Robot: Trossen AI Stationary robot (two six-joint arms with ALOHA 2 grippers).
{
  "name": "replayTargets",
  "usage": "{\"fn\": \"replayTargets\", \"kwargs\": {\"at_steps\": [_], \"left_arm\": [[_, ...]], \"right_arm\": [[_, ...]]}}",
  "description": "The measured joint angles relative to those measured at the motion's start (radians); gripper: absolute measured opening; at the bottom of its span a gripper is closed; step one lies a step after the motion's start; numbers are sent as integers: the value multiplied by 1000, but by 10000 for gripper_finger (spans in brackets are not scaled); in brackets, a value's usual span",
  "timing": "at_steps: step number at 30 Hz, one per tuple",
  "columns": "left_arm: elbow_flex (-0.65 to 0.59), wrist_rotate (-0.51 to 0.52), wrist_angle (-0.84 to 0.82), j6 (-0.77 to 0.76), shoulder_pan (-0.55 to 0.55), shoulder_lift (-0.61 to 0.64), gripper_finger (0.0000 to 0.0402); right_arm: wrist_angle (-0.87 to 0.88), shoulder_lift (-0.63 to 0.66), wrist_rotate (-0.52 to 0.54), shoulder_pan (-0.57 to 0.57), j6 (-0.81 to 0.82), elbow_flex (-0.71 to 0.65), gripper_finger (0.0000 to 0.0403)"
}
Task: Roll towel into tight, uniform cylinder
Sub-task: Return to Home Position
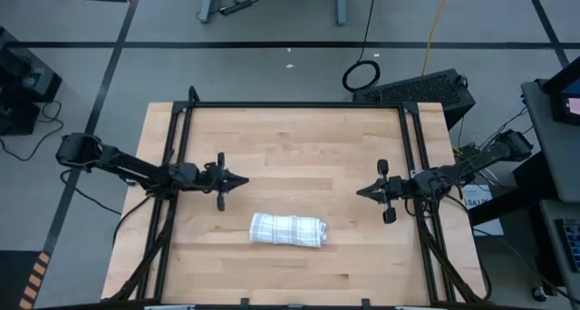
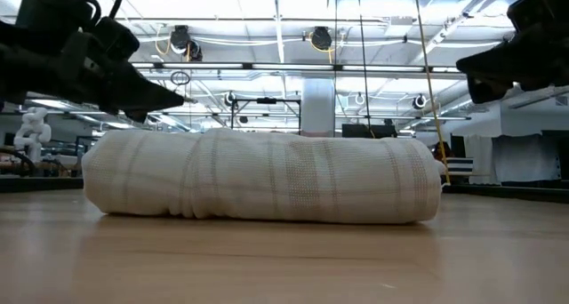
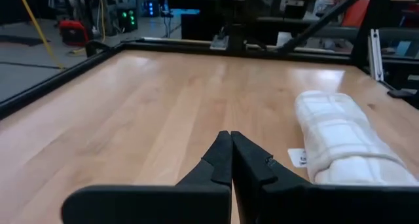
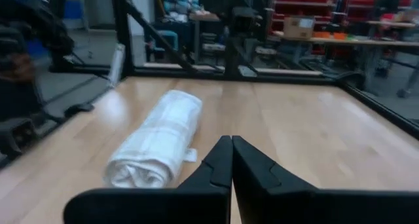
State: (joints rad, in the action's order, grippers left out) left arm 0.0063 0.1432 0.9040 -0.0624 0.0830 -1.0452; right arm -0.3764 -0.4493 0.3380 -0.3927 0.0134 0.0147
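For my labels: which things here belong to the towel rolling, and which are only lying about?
Job: towel, rolled, on the table; left gripper and right gripper, both shut, off the towel.
Lying about: black box on the floor; cardboard box behind.

The rolled white cloth towel with faint grey checks is matt with a fine ribbed weave. The pale wooden table top is smooth and softly glossy. The dark left gripper and right gripper look like matt plastic.
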Motion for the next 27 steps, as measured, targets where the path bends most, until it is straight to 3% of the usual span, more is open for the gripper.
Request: {"fn": "replayTargets", "kwargs": {"at_steps": [20,27], "left_arm": [[0,50,-293,24,0,290,0],[-1,51,-396,18,0,387,0]], "right_arm": [[309,430,25,0,-37,0,0],[308,448,33,1,-81,1,0]]}}
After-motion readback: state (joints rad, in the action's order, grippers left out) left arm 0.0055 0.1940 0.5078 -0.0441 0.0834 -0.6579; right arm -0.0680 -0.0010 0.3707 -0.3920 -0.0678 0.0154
